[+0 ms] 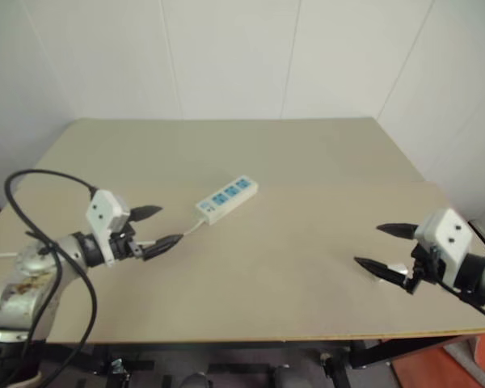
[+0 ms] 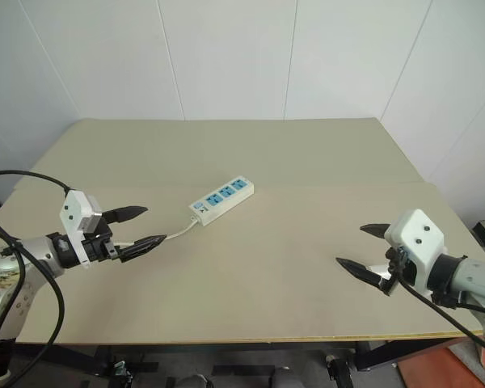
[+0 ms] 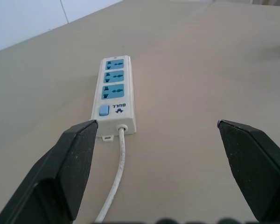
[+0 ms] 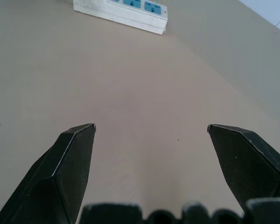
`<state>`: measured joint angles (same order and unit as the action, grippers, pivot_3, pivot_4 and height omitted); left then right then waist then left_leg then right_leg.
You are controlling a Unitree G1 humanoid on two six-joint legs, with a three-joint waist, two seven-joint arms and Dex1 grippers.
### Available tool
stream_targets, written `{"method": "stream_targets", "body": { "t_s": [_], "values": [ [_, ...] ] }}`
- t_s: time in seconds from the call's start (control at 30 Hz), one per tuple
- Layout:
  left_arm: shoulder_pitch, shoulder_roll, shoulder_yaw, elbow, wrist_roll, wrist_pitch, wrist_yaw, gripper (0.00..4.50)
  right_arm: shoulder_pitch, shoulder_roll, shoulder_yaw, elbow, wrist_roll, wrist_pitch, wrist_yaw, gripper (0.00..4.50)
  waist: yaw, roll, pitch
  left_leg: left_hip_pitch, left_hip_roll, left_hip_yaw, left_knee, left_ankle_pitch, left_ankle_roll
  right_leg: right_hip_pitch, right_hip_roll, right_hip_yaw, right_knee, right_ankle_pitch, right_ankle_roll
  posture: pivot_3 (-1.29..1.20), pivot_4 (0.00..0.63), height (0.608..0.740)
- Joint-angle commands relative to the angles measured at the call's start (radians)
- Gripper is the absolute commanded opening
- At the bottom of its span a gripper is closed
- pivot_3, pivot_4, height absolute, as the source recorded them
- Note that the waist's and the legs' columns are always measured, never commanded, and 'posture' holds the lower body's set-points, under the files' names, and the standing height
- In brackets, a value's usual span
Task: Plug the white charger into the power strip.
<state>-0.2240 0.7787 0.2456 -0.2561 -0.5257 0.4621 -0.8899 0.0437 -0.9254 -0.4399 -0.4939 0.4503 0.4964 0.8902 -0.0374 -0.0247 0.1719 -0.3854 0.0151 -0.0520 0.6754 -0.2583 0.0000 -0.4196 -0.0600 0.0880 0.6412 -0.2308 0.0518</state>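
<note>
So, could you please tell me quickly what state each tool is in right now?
Left tool: open, holding nothing, above the table near the power strip's cord.
Right tool: open, holding nothing.

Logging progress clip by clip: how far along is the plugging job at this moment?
Nothing looks done: the power strip lies on the table with all three blue sockets empty. Nothing is in hand; the left claw and right claw hover open. A white charger can be partly seen beneath the right claw. Fetching and plugging it remain.
</note>
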Motion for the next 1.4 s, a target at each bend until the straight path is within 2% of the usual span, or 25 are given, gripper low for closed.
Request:
{"method": "stream_targets", "body": {
  "t_s": [0.03,0.33,0.6,0.73,0.83,0.93,1.1,1.4],
  "values": [
    [-0.024,-0.005,-0.009,0.004,0.012,-0.024,0.003,4.48,-0.024,-0.006,0.006,-0.009,-0.013,-0.020,-0.017,4.50,0.000,0.000,0.000,0.000,0.000,0.000,0.000,0.000,0.000,0.001,0.000,0.000,0.000,0.000,0.000,0.00,0.150,0.740],
    [-0.093,-0.054,-0.049,0.074,0.081,-0.064,0.069,4.48,-0.073,-0.008,0.023,0.000,-0.009,0.000,-0.044,4.50,0.001,0.000,0.000,0.000,0.000,0.000,0.000,0.000,0.000,0.000,0.000,0.000,0.000,0.000,0.000,0.00,0.150,0.740],
    [-0.377,-0.206,-0.189,0.449,0.226,-0.204,0.100,4.48,-0.204,-0.017,0.085,0.014,0.002,0.005,-0.048,4.50,0.011,-0.001,0.000,0.000,-0.001,0.000,0.001,0.000,0.000,0.001,0.000,0.000,-0.001,0.001,0.001,0.00,0.150,0.740],
    [-0.564,-0.294,-0.250,0.779,0.304,-0.329,0.075,4.48,-0.235,-0.018,0.120,0.038,-0.006,0.001,-0.041,4.50,0.021,-0.001,0.000,-0.003,-0.001,0.000,0.002,0.000,0.000,-0.001,0.000,0.000,-0.001,0.001,0.001,0.00,0.150,0.740],
    [-0.649,-0.335,-0.274,0.960,0.357,-0.403,0.073,4.48,-0.248,-0.019,0.140,0.046,-0.013,-0.003,-0.041,4.50,0.022,-0.001,-0.001,-0.003,-0.002,0.000,0.003,0.000,0.000,-0.001,0.000,0.000,-0.001,0.001,0.001,0.00,0.150,0.740],
    [-0.705,-0.372,-0.288,1.089,0.386,-0.458,0.041,4.48,-0.255,-0.019,0.143,0.033,-0.010,-0.001,-0.045,4.50,0.019,-0.001,0.000,-0.003,-0.002,0.000,0.002,0.000,0.000,-0.002,0.000,0.000,-0.001,0.001,0.001,0.00,0.150,0.740],
    [-0.768,-0.409,-0.308,1.259,0.457,-0.535,0.078,4.48,-0.235,-0.024,0.122,0.008,0.012,0.001,-0.029,4.50,0.021,-0.001,0.000,-0.003,-0.002,-0.001,0.003,0.000,0.000,-0.001,0.000,0.000,-0.001,0.001,0.001,0.00,0.150,0.740],
    [-0.812,-0.438,-0.302,1.439,0.519,-0.565,0.115,4.48,-0.209,-0.023,0.098,-0.023,0.013,0.010,-0.039,4.50,0.021,-0.001,0.000,-0.003,-0.002,-0.001,0.003,0.000,0.000,-0.001,0.000,0.000,0.000,0.001,0.001,0.00,0.150,0.740]
  ]
}}
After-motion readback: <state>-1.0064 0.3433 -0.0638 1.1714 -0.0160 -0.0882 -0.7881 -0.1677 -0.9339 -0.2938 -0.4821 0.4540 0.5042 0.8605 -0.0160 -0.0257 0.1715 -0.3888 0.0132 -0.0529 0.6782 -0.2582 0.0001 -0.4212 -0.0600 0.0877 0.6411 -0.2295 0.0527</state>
